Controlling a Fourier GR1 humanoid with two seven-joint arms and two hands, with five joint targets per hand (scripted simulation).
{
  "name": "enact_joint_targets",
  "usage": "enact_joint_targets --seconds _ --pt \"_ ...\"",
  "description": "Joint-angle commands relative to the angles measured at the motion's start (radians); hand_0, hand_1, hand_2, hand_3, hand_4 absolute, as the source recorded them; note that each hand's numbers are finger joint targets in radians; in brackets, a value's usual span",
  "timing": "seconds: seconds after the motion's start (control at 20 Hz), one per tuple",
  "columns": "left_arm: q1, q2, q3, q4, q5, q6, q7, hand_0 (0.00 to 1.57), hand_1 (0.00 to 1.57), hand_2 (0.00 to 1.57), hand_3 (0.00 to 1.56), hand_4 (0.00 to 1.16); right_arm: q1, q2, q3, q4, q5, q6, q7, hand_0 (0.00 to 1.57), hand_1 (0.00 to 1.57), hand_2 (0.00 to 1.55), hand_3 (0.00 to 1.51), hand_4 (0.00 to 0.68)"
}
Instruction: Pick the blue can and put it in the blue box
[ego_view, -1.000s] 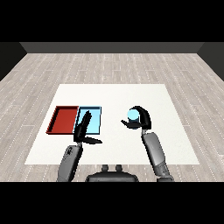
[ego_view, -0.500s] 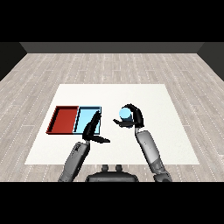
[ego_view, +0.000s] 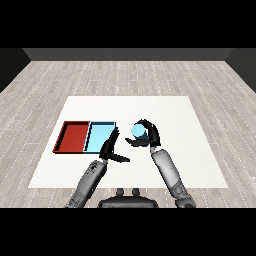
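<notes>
Your right hand (ego_view: 147, 135) is curled round the blue can (ego_view: 137, 131) and holds it above the counter (ego_view: 190, 150), at about three o'clock from the blue box (ego_view: 100, 137). So the pick looks done; the placing is left. The left hand (ego_view: 111, 148), fingers straight and open, hovers by the box's near right corner. Compared with half a second ago, the can has come leftward, closer to the box.
</notes>
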Motion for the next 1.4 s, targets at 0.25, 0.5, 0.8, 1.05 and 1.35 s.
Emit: enact_joint_targets --seconds 0.25,0.5,0.8,1.05,1.35 --pt "-0.055 0.0 -0.06 0.054 0.079 0.068 -0.001 0.0 0.0 0.0 0.0 0.0 0.047 0.003 0.036 -0.028 -0.02 0.0 -0.042 1.48 1.48 1.46 1.4 0.605" --pt "-0.095 0.0 -0.043 0.135 0.11 0.038 -0.019 0.0 0.0 0.0 0.0 0.0 0.062 0.003 0.164 -0.032 -0.033 -0.09 -0.05 1.48 1.48 1.46 1.39 0.605" --pt "-0.131 0.0 -0.012 0.142 0.104 0.036 0.006 0.0 0.0 0.0 0.0 0.0 -0.054 0.003 0.172 0.095 -0.065 -0.121 -0.072 1.49 1.49 1.46 1.4 0.608" --pt "-0.071 0.0 -0.037 0.093 0.079 0.042 -0.011 0.0 0.0 0.0 0.0 0.0 -0.068 0.003 0.149 0.095 -0.096 -0.089 -0.077 1.46 1.46 1.46 1.41 0.62" --pt "-0.185 0.0 -0.117 0.216 0.196 0.094 -0.077 0.0 0.0 0.0 0.0 0.0 -0.073 0.003 0.156 0.084 -0.16 -0.121 -0.103 1.45 1.45 1.46 1.39 0.613"
